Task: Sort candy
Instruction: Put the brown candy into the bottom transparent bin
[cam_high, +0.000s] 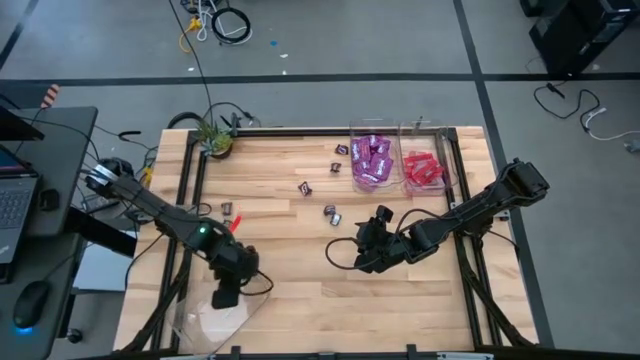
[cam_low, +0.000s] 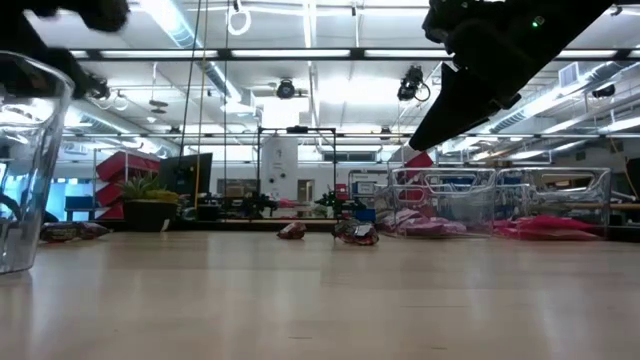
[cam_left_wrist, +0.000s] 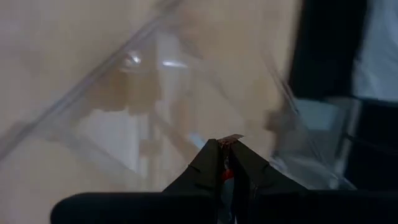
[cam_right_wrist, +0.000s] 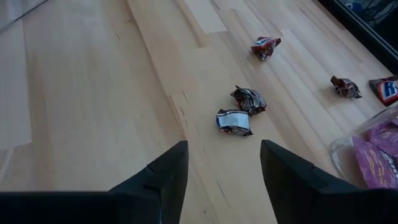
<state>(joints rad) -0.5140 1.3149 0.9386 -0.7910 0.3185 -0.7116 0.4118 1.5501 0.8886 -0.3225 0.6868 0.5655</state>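
Observation:
My left gripper (cam_high: 225, 296) hangs near the table's near-left corner, above a clear plastic tray (cam_high: 215, 318), shut on a small dark brown wrapped candy (cam_left_wrist: 229, 140). My right gripper (cam_high: 362, 252) stands open over the middle of the table, nothing between its fingers (cam_right_wrist: 224, 165). Just beyond it lie two loose brown candies (cam_right_wrist: 235, 122) (cam_right_wrist: 249, 99) on the wood. Farther off lie more loose pieces (cam_high: 304, 187) (cam_high: 338, 150) (cam_high: 229, 209). At the far right stand a clear tray of purple packets (cam_high: 372, 160) and a clear tray of red packets (cam_high: 422, 170). My left gripper pinches the small candy between its two fingertips; only a brown edge of wrapper (cam_left_wrist: 232, 137) sticks out past them, with a bit of red showing in the slit. The fingers slant downward from above. The candy is lifted clear, over the clear tray.
A small potted plant (cam_high: 214, 140) stands at the far-left corner. The clear tray's wall (cam_low: 22, 150) rises at the near left. Bare wood (cam_high: 330, 300) lies along the near edge between the arms. A desk with a keyboard and mouse (cam_high: 30, 300) stands beyond the table's left side.

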